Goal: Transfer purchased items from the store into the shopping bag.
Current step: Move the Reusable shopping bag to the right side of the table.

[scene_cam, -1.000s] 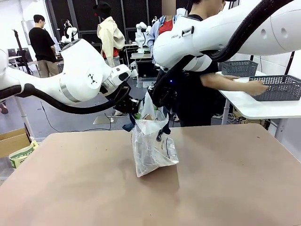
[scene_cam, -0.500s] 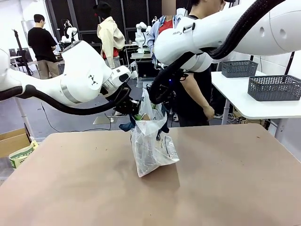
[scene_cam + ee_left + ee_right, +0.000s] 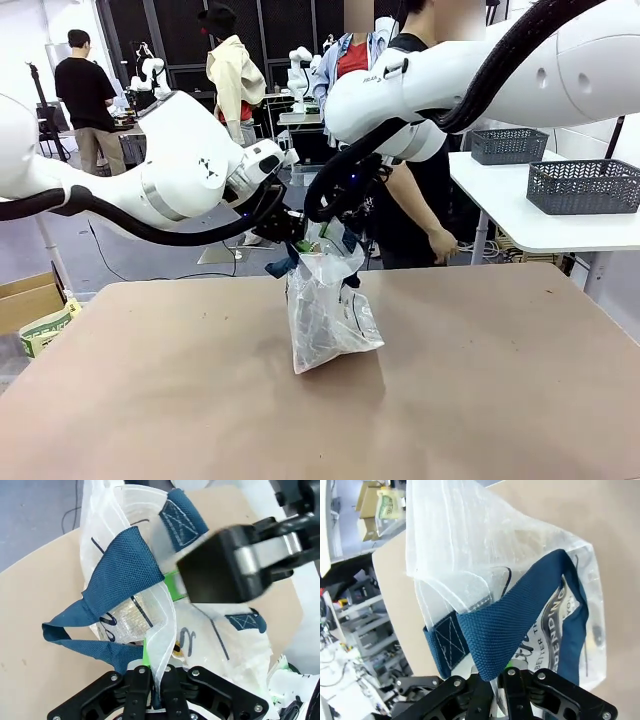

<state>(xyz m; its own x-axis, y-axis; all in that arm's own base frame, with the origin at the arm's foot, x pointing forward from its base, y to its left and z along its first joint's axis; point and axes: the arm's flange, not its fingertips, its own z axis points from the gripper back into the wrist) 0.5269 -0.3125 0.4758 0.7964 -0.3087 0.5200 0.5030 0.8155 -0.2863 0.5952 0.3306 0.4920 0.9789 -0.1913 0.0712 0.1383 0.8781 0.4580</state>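
Two grippers (image 3: 159, 672) (image 3: 492, 677), shopping bag (image 3: 325, 320) clamped ("BETTER" logo (image 3: 555, 615))

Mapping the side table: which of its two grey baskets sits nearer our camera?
The basket at the right edge, near the side table's front; the other basket sits farther back and left.

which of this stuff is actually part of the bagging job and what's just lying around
In the job:
- crinkly translucent plastic shopping bag with navy strap handles
- left fingers, shut on its plastic rim
- right fingers, shut on its plastic rim

Just lying about:
- two dark grey lattice baskets on the white side table
- brown cardboard box on the floor
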